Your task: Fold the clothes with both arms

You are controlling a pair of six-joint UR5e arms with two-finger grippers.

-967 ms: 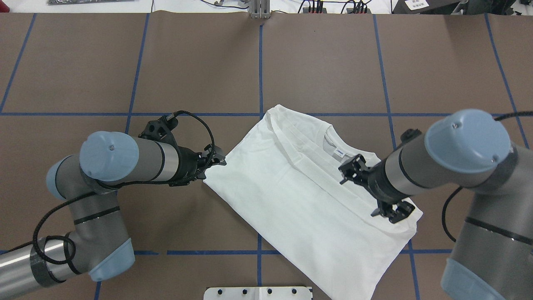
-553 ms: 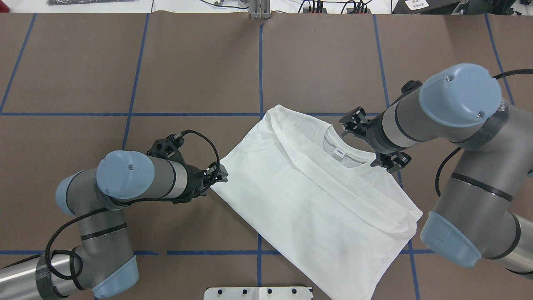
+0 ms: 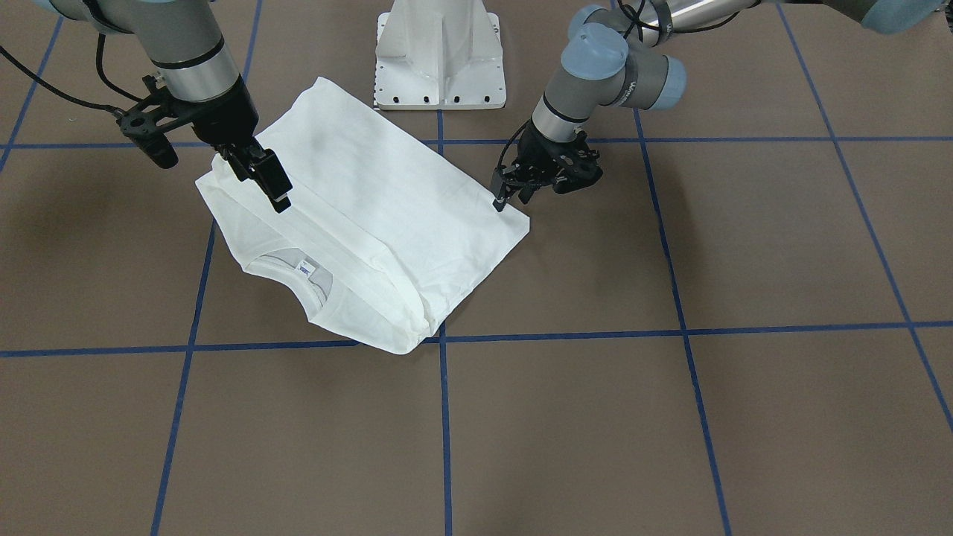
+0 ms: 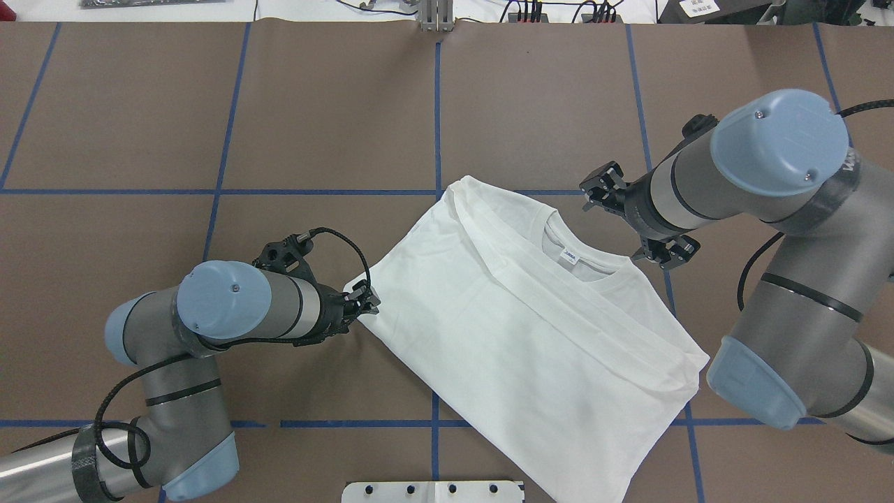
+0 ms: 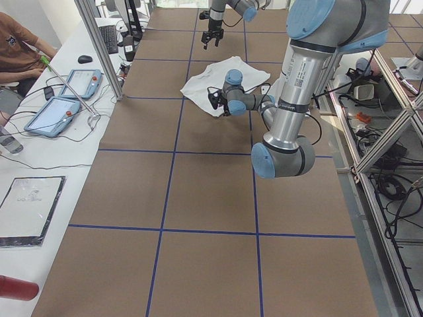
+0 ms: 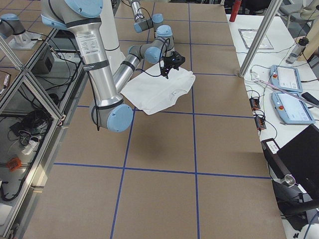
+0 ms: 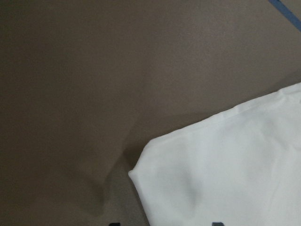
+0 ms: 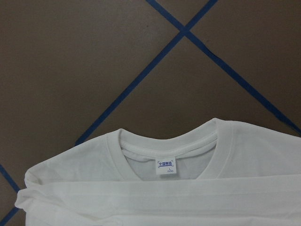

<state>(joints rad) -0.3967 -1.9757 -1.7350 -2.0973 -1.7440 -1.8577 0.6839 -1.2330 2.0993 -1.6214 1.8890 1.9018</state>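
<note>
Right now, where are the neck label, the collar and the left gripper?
neck label [image 8: 166, 165]: right wrist view, middle of the tag.
collar [image 8: 164, 145]: right wrist view, ribbed band above the label.
left gripper [image 4: 368, 302]: overhead view, midway between its fingertips.

Bright, even overhead light; soft shadows on desk [image 3: 89, 201]; T-shirt [image 4: 531, 328] nearly washed out; left wrist view dim, soft.

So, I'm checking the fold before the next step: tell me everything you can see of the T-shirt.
The T-shirt is white fabric, folded into a rectangle, lying flat and diagonal on the brown table. Its ribbed collar faces up, with a small white neck label printed in blue. A folded band crosses below the collar. The left tool sits at one corner; contact is unclear.
</note>
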